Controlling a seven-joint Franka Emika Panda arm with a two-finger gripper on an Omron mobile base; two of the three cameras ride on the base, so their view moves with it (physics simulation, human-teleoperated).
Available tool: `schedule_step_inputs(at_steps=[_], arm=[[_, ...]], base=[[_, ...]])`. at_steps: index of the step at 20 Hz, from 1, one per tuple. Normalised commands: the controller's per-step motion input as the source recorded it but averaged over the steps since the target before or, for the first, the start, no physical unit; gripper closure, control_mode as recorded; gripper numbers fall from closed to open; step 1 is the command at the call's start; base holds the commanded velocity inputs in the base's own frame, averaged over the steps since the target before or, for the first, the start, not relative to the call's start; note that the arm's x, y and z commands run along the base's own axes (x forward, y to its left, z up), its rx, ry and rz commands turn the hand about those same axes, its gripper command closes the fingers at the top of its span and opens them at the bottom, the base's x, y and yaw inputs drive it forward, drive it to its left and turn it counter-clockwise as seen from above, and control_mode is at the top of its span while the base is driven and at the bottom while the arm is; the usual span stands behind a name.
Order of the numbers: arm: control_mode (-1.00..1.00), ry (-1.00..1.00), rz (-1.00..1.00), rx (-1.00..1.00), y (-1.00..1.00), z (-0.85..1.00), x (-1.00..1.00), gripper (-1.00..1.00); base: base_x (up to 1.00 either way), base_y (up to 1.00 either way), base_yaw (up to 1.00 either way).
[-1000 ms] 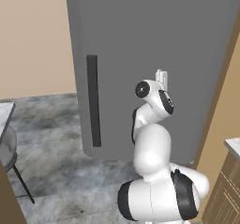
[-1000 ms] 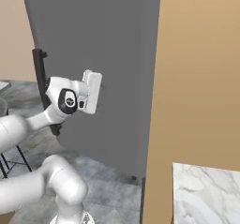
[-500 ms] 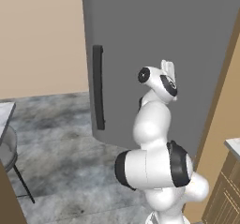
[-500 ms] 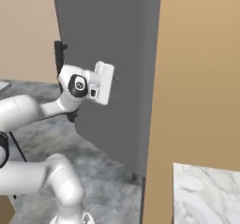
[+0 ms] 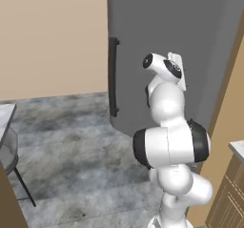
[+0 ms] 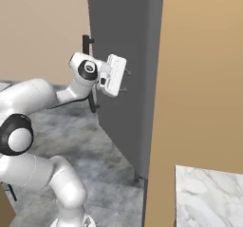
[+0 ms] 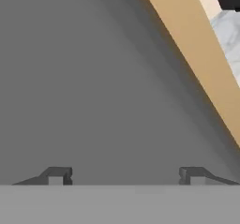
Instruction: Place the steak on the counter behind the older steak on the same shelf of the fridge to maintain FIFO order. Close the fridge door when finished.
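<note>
The fridge door (image 5: 157, 31) (image 6: 123, 31) is a tall dark grey panel, swung most of the way toward the fridge, with its black bar handle (image 5: 113, 77) (image 6: 87, 43) on the left edge. My gripper (image 6: 126, 81) (image 7: 125, 175) is open and empty, its fingertips right at the door's flat face (image 7: 93, 78). In the left base view the hand (image 5: 175, 67) sits against the door above my white arm. The steak is out of view. A corner of the marbled counter (image 6: 209, 197) (image 5: 237, 148) (image 7: 229, 26) lies to the right.
The fridge's light wood side panel (image 6: 199, 79) (image 5: 228, 103) stands just right of the door. A beige wall is behind on the left. A chair (image 5: 7, 150) and a table corner (image 5: 5, 112) stand at the far left on the grey floor.
The fridge door has swung further toward the fridge, its handle shifting right. My arm has followed it, stretching out with the hand against the door face. The gripper stays open.
</note>
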Motion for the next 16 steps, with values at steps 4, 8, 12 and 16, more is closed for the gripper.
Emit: schedule_step_inputs(at_steps=[4, 8, 12, 16], arm=[[-1.0, -0.13, -0.27, 0.0, -0.5, -0.39, 0.08, -1.0], [-1.0, -0.14, -0.27, 0.01, -0.74, -0.54, 0.0, -1.0], [-1.0, -0.16, -0.27, 0.01, -0.78, -0.64, -0.01, -1.0], [-1.0, -0.18, -0.27, 0.0, -0.81, -0.72, -0.01, -1.0]], base=[[0.0, 0.0, 0.0], [0.0, 0.0, 0.0], [0.0, 0.0, 0.0], [0.0, 0.0, 0.0]])
